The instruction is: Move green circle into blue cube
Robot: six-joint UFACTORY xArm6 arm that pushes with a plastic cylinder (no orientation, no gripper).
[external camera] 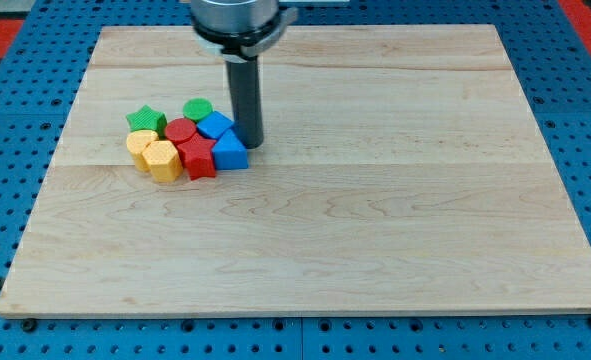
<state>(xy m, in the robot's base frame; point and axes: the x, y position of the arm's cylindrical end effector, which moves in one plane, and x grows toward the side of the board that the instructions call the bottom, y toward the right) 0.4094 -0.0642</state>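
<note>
Pale wood, smooth and faintly grained in long planks, made up the board (375, 250), which lay on a blue perforated mat (5, 230). Nearest the view's bottom, that part of the board held nothing but grain. Farther up, toward the view's left, eight small plastic blocks sat bunched in one cluster, most of them touching a neighbour.

I counted two of each colour. At the near edge of the bunch were the yellow hexagon (162, 159), the red star (197, 157) and a blue block (230, 152) that looked wedge-shaped. Behind them sat a second yellow block (141, 143), its shape unclear, the red circle (180, 130) and the blue cube (215, 124). Farthest back were the green star (146, 119) and the green circle (198, 108).

The green circle was a flat round disc lying face up, so it had no long axis or heading I could name. It sat at the cluster's top edge, just up and to the left of the blue cube, seemingly touching it.

My tip (249, 146) stood at the cluster's right side, against the two blue blocks. The rod was a plain dark cylinder with no claw, so there was nothing to open or close.
</note>
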